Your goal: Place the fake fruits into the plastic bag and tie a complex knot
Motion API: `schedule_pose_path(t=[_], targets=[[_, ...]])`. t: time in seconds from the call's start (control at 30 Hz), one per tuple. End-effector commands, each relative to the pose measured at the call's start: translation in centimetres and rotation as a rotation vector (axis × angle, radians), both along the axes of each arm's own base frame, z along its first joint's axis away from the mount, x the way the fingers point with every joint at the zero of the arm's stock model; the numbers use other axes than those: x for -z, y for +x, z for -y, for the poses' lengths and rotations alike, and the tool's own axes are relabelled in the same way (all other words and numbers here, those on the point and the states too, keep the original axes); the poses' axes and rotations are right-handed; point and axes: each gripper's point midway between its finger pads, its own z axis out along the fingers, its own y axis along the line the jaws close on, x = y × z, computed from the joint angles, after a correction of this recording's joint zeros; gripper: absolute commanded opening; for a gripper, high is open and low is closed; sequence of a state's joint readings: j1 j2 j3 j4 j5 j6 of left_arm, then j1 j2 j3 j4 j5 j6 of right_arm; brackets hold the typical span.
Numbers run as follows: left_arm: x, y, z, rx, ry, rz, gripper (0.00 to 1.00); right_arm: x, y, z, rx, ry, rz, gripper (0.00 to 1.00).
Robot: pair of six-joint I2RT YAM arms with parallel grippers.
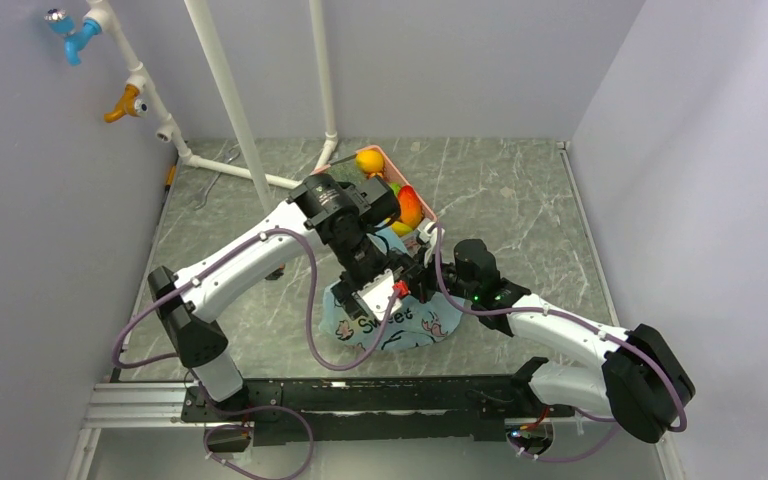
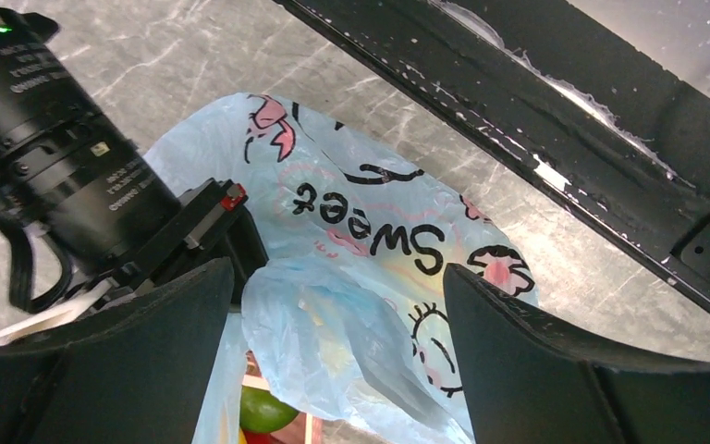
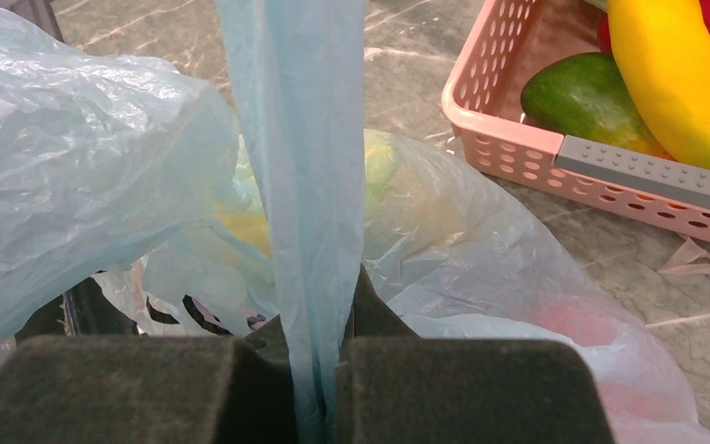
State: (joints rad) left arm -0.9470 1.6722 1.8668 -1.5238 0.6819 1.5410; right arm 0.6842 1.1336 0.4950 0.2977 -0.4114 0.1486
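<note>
Grey marbled tabletop (image 1: pixel 520 200), pale walls around. The plastic bag (image 1: pixel 400 325) sits mid-table toward the near edge, with some fake fruits (image 3: pixel 397 185) showing through its film. No knot is tied yet. The right gripper (image 3: pixel 319 356) pinches one handle (image 3: pixel 300 166) taut. The left gripper (image 2: pixel 337 277), spread wide, straddles a bunched fold. Behind, the pink basket (image 3: pixel 518 153) holds a banana (image 3: pixel 675 83) and others, but filling looks finished.

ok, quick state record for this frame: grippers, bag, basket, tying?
left gripper: open, jaws either side of a bag fold, not gripping
right gripper: shut on bag handle, strip stretched straight
plastic bag: on table between the arms, "Sweet" print up
in bag: yellow-green fruit shows through film
pink basket: behind bag, holds banana, orange, others
tying: not done
</note>
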Motion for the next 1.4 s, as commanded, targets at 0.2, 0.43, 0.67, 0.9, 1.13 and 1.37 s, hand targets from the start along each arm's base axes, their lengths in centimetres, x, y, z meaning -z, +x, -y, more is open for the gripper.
schedule_pose_path(t=[0.2,0.43,0.67,0.9,1.13,1.37], targets=[[-3.2,2.5,0.1,-0.198,-0.094,-0.088,0.0,-2.5,3.3,3.1,0.134,0.02,0.051,0.0],[-10.0,15.2,-3.2,-1.102,-0.581,-0.405,0.0,-2.5,5.6,8.1,0.323,-0.077,0.073,0.0],[-9.8,18.2,-7.9,-1.515,-0.829,-0.432,0.0,3.1,4.9,8.7,0.268,-0.27,0.035,0.0],[-9.6,15.2,-6.9,-1.388,-0.817,-0.468,0.0,1.6,4.3,7.5,0.173,-0.273,0.006,0.15],[-8.6,13.1,-4.9,-1.289,-0.767,-0.502,0.0,-10.0,2.8,6.1,0.103,-0.091,0.16,0.81],[-8.9,12.7,-4.4,-1.271,-0.771,-0.512,0.0,-16.9,0.1,3.7,-0.05,0.077,0.293,0.82]])
